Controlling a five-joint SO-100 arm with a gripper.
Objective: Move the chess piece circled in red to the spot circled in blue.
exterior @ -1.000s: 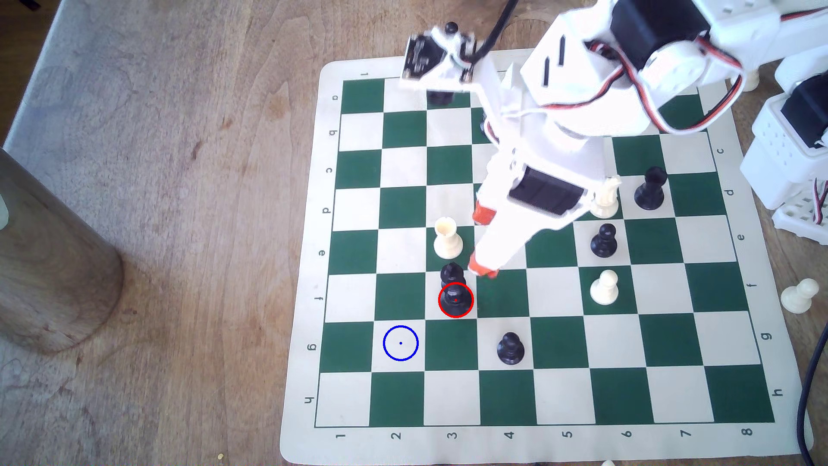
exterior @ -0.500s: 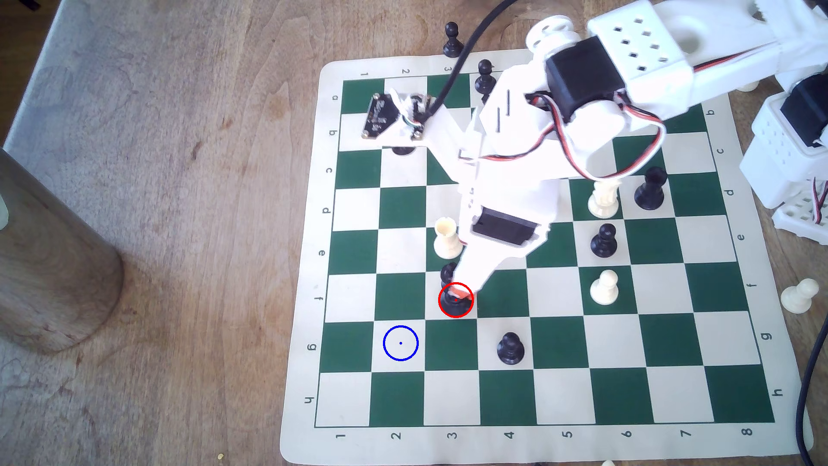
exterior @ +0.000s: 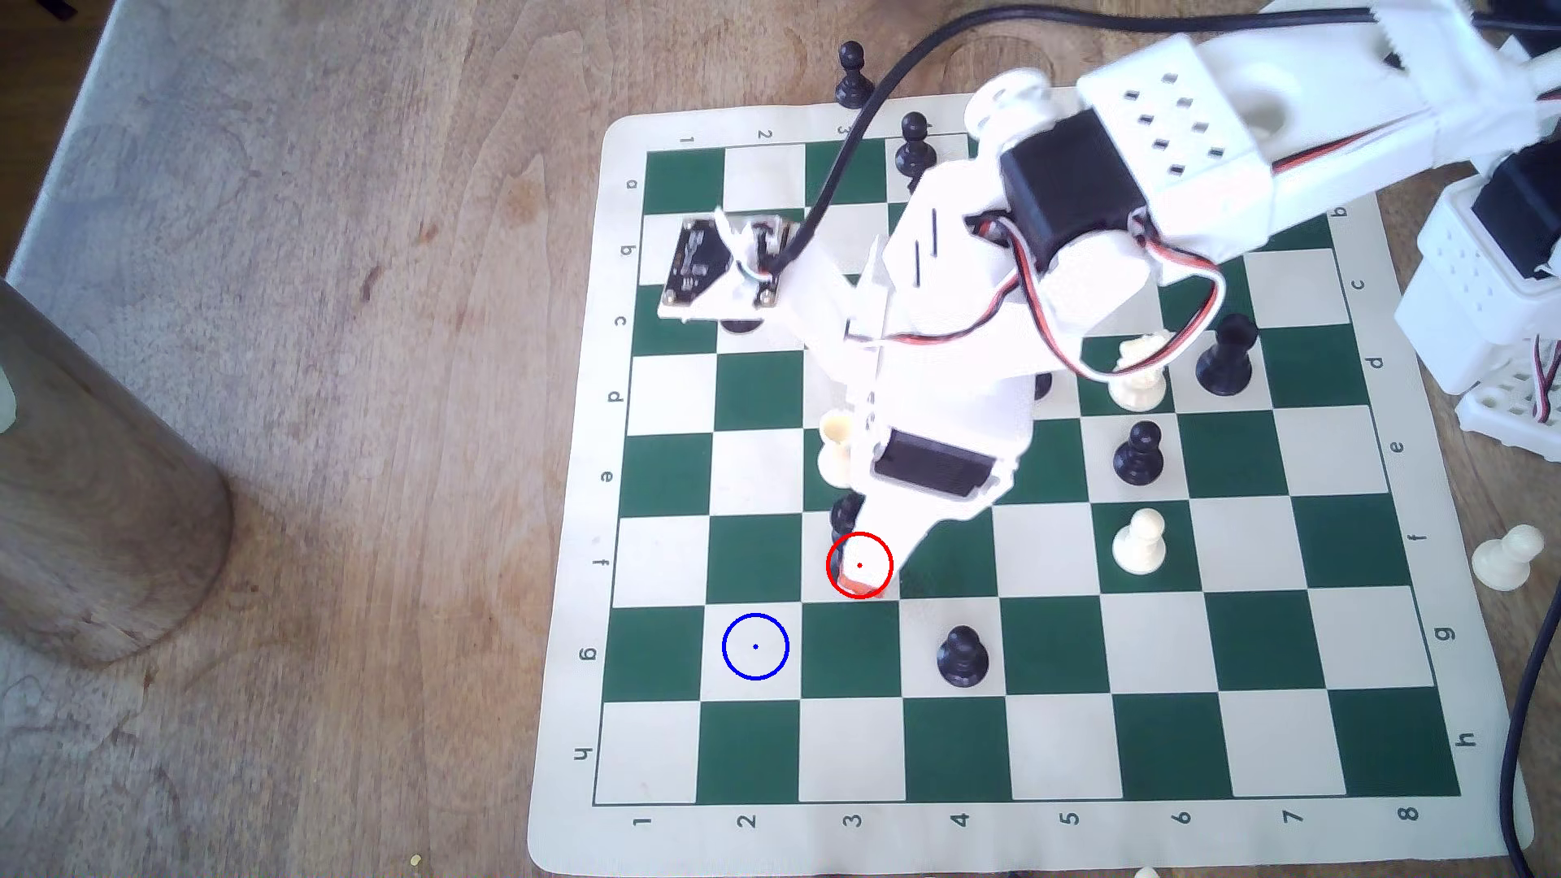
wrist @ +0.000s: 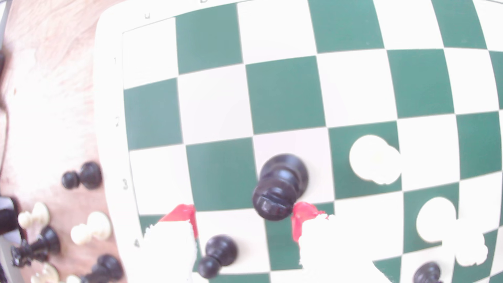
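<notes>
The chess piece circled in red (exterior: 844, 512) is a tall black piece on a cream square in row f. The arm covers most of it in the exterior view. In the wrist view the same piece (wrist: 280, 185) stands upright, its rounded top just inside one red fingertip (wrist: 302, 217). My gripper (exterior: 862, 582) is down over it and open, fingers on either side; in the wrist view the gripper (wrist: 243, 217) has a wide gap to the other fingertip (wrist: 182, 215). The spot circled in blue (exterior: 755, 647) is a bare cream square one row nearer and one column to the exterior view's left.
A white rook (exterior: 834, 447) stands just behind the gripper, half covered by the arm. A black pawn (exterior: 962, 657) sits to the exterior view's right of the blue ring's row. More pawns (exterior: 1139, 540) stand further right. A wooden cylinder (exterior: 93, 506) stands off the chessboard (exterior: 1056, 743).
The arm swung toward the exterior view's left and lowered; the orange fingertips went from beside the white rook down to around the red-circled piece. The piece has not moved.
</notes>
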